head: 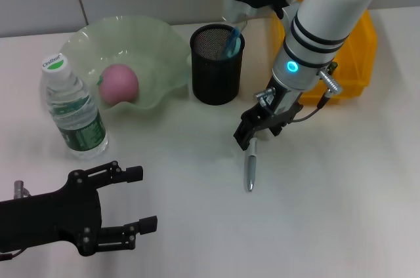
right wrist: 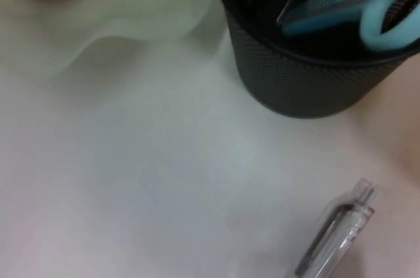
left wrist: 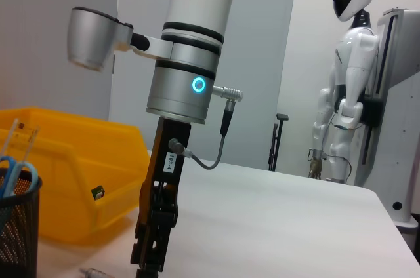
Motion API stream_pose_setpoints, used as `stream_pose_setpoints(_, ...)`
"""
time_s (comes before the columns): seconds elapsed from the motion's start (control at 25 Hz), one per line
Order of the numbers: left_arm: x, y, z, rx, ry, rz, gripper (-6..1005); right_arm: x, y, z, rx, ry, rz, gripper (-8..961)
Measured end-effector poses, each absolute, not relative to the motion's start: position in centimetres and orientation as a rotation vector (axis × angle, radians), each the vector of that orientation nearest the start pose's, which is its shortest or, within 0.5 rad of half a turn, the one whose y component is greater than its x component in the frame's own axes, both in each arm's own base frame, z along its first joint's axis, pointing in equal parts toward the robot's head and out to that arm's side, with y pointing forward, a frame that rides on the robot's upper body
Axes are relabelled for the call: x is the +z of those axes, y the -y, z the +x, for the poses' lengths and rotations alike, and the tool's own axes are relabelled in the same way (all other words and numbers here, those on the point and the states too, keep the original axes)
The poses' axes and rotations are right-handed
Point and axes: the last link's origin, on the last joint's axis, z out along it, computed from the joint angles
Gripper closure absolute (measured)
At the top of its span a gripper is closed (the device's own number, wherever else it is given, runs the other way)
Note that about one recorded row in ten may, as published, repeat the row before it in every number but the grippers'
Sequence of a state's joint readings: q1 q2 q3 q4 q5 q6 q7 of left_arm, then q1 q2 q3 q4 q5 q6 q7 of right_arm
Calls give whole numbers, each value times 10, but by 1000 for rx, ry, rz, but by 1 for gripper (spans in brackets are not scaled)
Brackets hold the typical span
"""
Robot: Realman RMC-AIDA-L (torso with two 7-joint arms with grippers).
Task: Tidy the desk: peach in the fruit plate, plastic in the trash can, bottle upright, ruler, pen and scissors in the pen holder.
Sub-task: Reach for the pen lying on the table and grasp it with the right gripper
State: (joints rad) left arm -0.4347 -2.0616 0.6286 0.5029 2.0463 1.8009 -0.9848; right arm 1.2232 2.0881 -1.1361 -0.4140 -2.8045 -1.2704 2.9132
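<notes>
The right gripper hangs at centre frame in the head view, its tip directly over the upper end of the pen, which lies flat on the white desk just below it. The fingers are parted, not closed on the pen; the tool looks to be at most touching it.

The rest of the tidy-up appears done. The peach sits in the green plate at upper left, the bottle stands upright at left, and the blue-handled scissors and what seems to be a clear ruler stand in the black mesh holder at upper centre. A yellow bin fills the upper right, behind the arm. The left gripper rests idle at lower left, fingers wide apart and holding nothing.

The pen is judged the last item, with the grasp in hand. Next the gripper needs a firm pinch on the barrel, a lift, a short carry up-frame to the holder, and a tilt towards vertical before release.
</notes>
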Motion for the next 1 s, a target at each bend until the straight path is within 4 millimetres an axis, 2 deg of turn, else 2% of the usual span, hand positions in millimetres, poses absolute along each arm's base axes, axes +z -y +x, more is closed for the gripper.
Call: stream_pose_setpoints(1.0, -13, -263, -280, -907, 310, -2855, 157, -70, -418, 148, -703, -1328, -2318, 220)
